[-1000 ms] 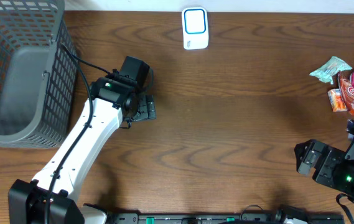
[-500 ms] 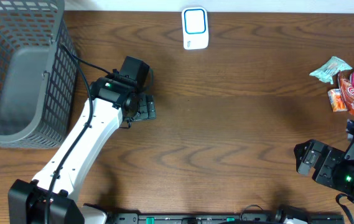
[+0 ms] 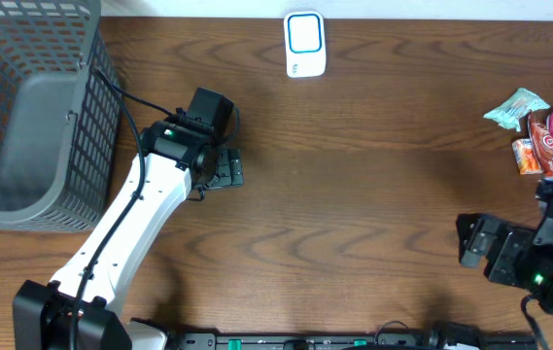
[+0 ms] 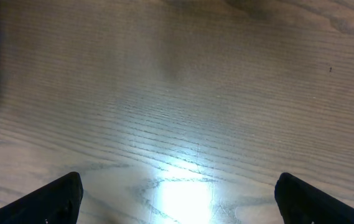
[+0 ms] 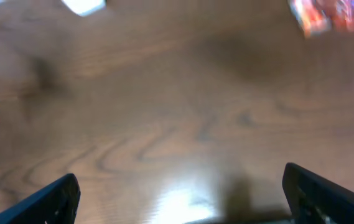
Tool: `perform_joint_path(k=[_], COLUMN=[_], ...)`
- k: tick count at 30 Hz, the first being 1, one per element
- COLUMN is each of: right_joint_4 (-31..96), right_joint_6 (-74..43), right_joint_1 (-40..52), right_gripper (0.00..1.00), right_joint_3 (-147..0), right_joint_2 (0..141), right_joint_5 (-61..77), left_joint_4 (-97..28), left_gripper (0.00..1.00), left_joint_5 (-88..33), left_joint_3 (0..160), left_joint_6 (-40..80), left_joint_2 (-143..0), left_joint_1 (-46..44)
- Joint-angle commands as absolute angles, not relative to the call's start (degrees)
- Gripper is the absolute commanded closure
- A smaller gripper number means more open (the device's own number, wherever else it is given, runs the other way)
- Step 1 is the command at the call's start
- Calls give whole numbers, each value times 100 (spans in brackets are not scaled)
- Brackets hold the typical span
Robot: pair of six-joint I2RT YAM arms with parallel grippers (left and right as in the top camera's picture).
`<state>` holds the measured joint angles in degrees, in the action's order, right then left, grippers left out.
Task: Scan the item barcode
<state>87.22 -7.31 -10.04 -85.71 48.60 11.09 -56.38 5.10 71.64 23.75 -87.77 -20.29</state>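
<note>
overhead camera: snack packets (image 3: 546, 136) lie at the right edge of the bench (image 3: 373, 194), scanner (image 3: 305, 44) at its far edge, both well apart from the arms. left wrist: left gripper (image 4: 177, 199) released above bare wood. right wrist: right gripper (image 5: 180, 199) released, packets blurred ahead.

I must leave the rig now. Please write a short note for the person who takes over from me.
Left gripper: open, empty, over bare table beside the grey basket.
Right gripper: open, empty, at the table's right side.
Snack packets: at the right edge, untouched.
White scanner: far edge, middle.
Done: nothing picked or scanned.
To do: pick one packet, show its barcode to the scanner.
</note>
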Motion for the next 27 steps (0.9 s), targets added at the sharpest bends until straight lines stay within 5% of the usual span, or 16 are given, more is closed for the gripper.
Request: perform_joint_path(k=[1,27], right_joint_4=[8370,3489], right_joint_6=[-613,-294], right_joint_1=[-642,-200], right_gripper=[1,1], right_joint_3=[-8182,-2650], right_joint_2=[4375,849], right_joint_5=[1151,2003], left_joint_4=[-5651,-5651], left_gripper=[2,2], left_joint_5=[626,626], left_joint_3=[7146,7146], left_joint_6=[2316,2316], left_joint_2=[-8799,-8799], left_joint_1=[-2016,-2016])
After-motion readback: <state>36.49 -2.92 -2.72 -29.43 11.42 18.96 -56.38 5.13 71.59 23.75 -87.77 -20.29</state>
